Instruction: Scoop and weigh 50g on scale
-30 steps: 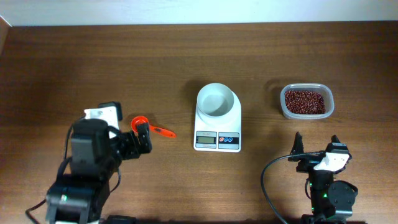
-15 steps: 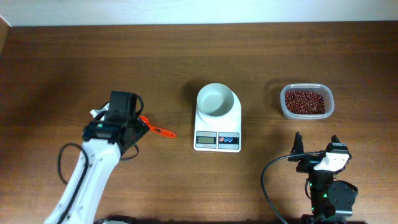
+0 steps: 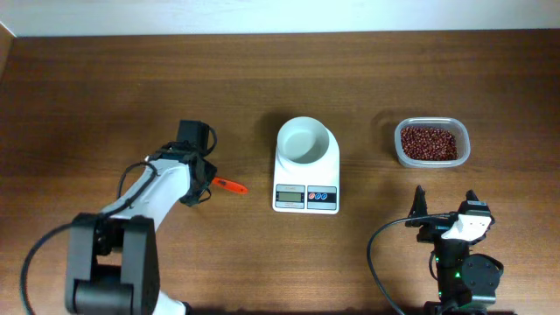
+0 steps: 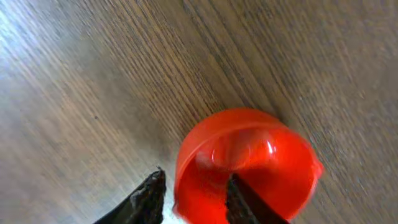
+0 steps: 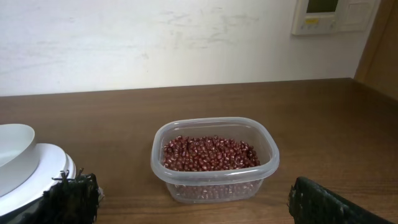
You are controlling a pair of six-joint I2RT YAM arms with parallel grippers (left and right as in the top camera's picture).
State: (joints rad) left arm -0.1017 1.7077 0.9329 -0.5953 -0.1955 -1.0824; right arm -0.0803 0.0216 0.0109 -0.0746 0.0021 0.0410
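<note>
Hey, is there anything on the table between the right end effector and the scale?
Nothing visible. Only bare table lies between the right end effector and the scale. The tub of red beans sits farther back, beyond the end effector and off that line.

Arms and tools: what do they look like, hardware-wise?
Left arm: white link, black joints, black cable looping beside its base. Right arm: black with a white wrist patch, green light, black cable. Left tool and right tool have dark, rough-edged fingers.

Glossy red plastic scoop, matt wooden table — grained
</note>
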